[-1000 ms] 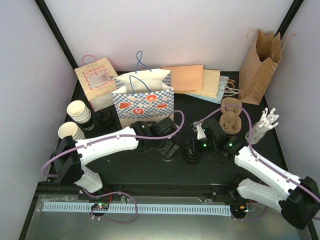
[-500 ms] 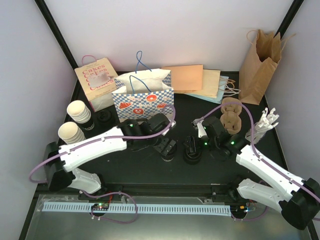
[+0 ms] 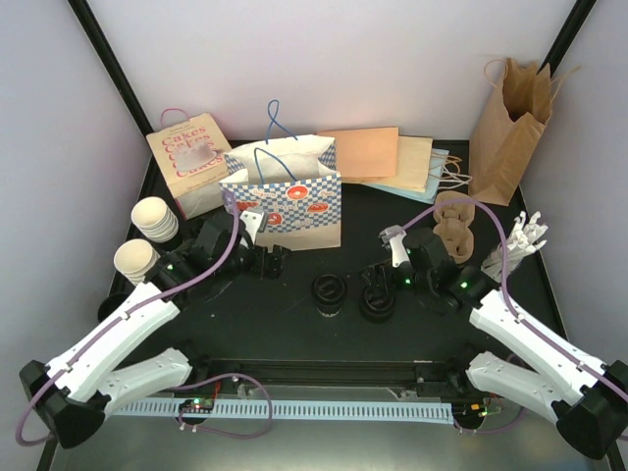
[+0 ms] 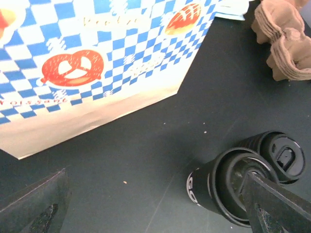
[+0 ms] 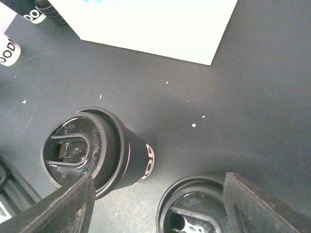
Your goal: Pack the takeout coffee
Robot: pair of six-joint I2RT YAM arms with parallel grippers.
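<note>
Two takeout coffee cups, black with black lids, stand side by side at mid-table: the left cup (image 3: 329, 294) and the right cup (image 3: 379, 302). My left gripper (image 3: 267, 260) is open and hangs left of them, in front of the blue checkered bag (image 3: 285, 201). In its wrist view the left cup (image 4: 226, 190) lies partly behind the right finger (image 4: 277, 206), and nothing is between the jaws. My right gripper (image 3: 380, 283) is open over the right cup (image 5: 197, 211), one finger on each side, with the left finger (image 5: 63, 208) apart from it. The left cup (image 5: 95, 148) stands beside it.
Stacks of cream paper cups (image 3: 154, 218) (image 3: 137, 258) stand at the left. A "Cakes" bag (image 3: 189, 162), flat paper bags (image 3: 378, 157) and a tall brown bag (image 3: 510, 118) line the back. Brown cup carriers (image 3: 453, 226) and white cutlery (image 3: 520, 240) lie at the right.
My left arm has pulled back to the left, away from the left cup, which stays standing. The right gripper's jaws have widened around the right cup.
</note>
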